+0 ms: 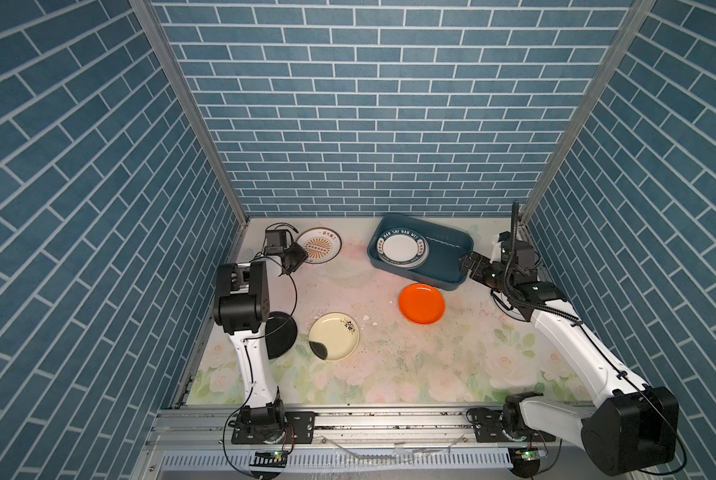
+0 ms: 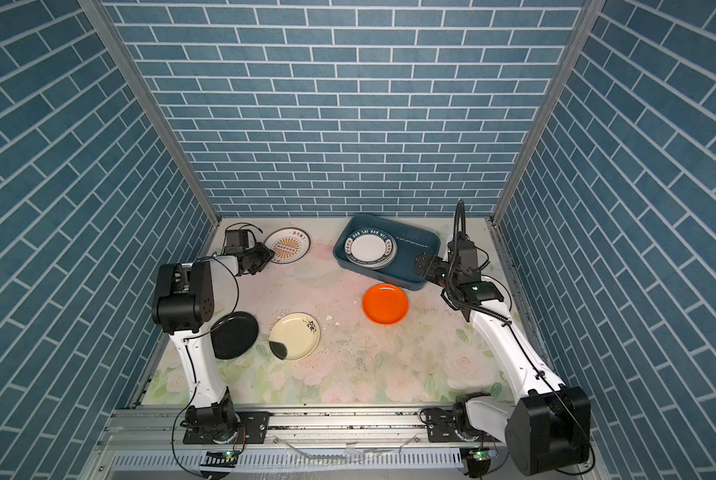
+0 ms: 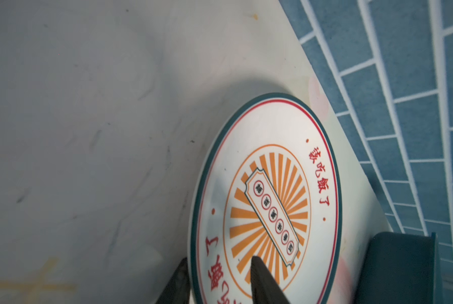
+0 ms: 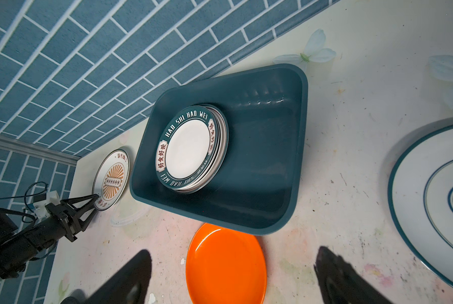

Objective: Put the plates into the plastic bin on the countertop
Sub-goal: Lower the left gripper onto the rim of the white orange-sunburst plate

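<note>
The left pincer [image 3: 219, 263] is straddling the near rim of the sunburst plate [image 1: 319, 245], with one finger lying over the printed face and the other sitting outside the teal edge. The jaws are standing narrow around that rim, but I cannot tell whether they are already pinching it. The plate is resting on the bench [image 1: 389, 357] directly ahead of those fingertips. The plastic bin [image 4: 262, 163] is sitting to the right of the plate at much the same depth, so the carry is looking like a sideways reach.

The bin's long axis is running from the left pincer's side toward the right pincer [image 4: 234, 252], which is hanging wide and empty just beside the bin's corner, with the orange plate [image 1: 421, 303] near its fingertips. That arm is sitting much nearer the bin. A stack is filling the half closer to the left pincer, and the other half is lying bare.

The top plate of the stack [image 4: 188, 147] is showing "HAO SHI HAO WEI" in white on its teal rim, plus red "好食好味" tabs. The sunburst plate is carrying red "该吃饭了", and its banner characters are too small to read.
</note>
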